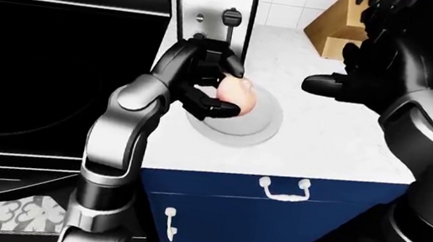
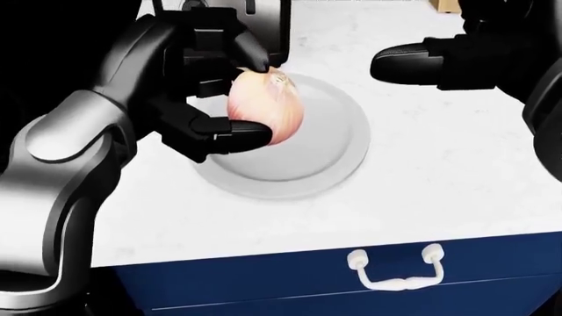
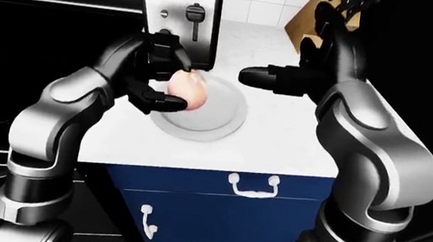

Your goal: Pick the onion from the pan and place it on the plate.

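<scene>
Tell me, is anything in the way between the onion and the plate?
Nothing visible is. The left hand holds the onion right over the plate's left side, and the plate's top looks bare. The toaster stands past the plate, and the right hand hovers off to the right.
</scene>
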